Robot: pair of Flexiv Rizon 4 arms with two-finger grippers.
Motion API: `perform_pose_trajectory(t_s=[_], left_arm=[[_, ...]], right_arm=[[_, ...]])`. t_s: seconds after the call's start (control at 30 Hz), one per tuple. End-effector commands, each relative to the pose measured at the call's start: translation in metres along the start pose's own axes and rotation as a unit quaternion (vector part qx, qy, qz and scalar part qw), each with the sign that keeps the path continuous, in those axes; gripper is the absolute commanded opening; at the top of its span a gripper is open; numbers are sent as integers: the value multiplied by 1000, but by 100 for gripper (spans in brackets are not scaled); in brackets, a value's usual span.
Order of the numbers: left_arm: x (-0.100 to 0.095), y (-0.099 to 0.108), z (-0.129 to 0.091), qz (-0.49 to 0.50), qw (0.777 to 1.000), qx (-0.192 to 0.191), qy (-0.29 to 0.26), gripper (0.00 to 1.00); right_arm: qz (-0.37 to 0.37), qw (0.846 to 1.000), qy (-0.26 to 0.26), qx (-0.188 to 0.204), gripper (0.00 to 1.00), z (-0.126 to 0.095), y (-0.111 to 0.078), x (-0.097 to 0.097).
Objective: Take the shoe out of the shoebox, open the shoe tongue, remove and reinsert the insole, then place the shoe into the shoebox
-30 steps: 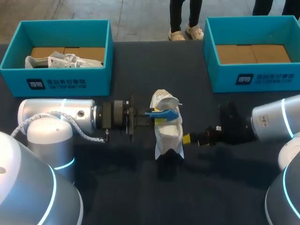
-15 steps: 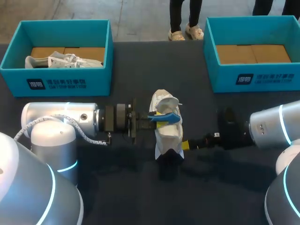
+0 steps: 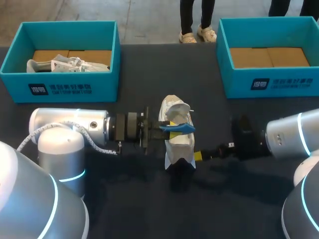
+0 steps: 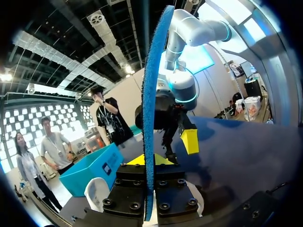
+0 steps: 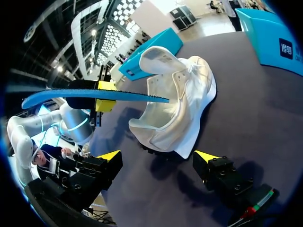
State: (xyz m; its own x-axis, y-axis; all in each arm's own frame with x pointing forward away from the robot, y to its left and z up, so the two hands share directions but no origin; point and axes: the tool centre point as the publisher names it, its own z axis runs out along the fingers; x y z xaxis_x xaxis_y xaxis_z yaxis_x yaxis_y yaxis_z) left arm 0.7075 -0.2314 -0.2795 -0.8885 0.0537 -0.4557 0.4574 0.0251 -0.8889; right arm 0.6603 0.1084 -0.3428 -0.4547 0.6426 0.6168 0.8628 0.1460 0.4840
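L gripper (image 3: pixel 168 130) clamped on blue insole (image 3: pixel 178 127), held over the opening of the white shoe (image 3: pixel 178 142). Shoe stands on table (image 3: pixel 149 209), out of both boxes, btw. left shoebox (image 3: pixel 60 89) and right shoebox (image 3: pixel 269 83). R gripper (image 5: pixel 158 156) released, fingers apart, just beside shoe's near end, no contact.

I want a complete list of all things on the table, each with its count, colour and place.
low white sneaker: one, white, table's middle.
flat blue insole: one, blue, held over the sneaker.
open teal shoeboxes: two, teal, table's far left and far right.
second white sneaker: one, white, inside the left shoebox.
dark table: one, black.
left gripper: one, yellow-tipped, shut on the insole.
right gripper: one, yellow-tipped, open beside the sneaker.
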Motion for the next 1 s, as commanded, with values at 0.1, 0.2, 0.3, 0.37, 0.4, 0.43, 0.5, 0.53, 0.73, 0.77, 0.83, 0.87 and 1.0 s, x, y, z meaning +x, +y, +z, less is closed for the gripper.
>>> perform_pose_trajectory(t_s=[0.1,0.2,0.3,0.37,0.4,0.43,0.5,0.53,0.73,0.77,0.83,0.87,1.0], left_arm=[[-2,10,-1,5,1000,13,5,0],[0,14,0,12,1000,17,11,0],[1,18,1,22,999,15,19,0],[1,20,2,29,999,13,20,0],[1,20,2,30,999,12,21,0],[0,20,2,31,999,12,20,0],[-1,21,2,34,999,10,21,0],[-2,22,2,35,999,9,21,0],[-3,22,5,38,999,8,22,0],[-4,23,6,39,999,7,22,0],[-4,26,7,43,999,1,22,0],[-4,26,8,43,999,1,22,0],[-4,30,9,44,999,-2,22,0]], right_arm=[[-4,1000,1,-4,100,0,-3,0],[-5,1000,0,-3,100,1,-2,-2],[-5,1000,1,-2,100,1,-2,-3],[-5,1000,1,-2,100,1,-2,-4],[-5,1000,1,-2,100,1,-2,-5],[-4,1000,2,-2,100,1,-2,-6],[-4,1000,2,-2,100,1,-1,-7],[-4,1000,2,-1,100,1,-1,-7],[-4,1000,3,0,100,2,1,-10],[-5,1000,3,0,100,2,1,-11],[-10,1000,3,0,100,1,1,-11],[-12,1000,2,0,100,1,1,-12],[-19,1000,5,1,100,0,2,-15]])
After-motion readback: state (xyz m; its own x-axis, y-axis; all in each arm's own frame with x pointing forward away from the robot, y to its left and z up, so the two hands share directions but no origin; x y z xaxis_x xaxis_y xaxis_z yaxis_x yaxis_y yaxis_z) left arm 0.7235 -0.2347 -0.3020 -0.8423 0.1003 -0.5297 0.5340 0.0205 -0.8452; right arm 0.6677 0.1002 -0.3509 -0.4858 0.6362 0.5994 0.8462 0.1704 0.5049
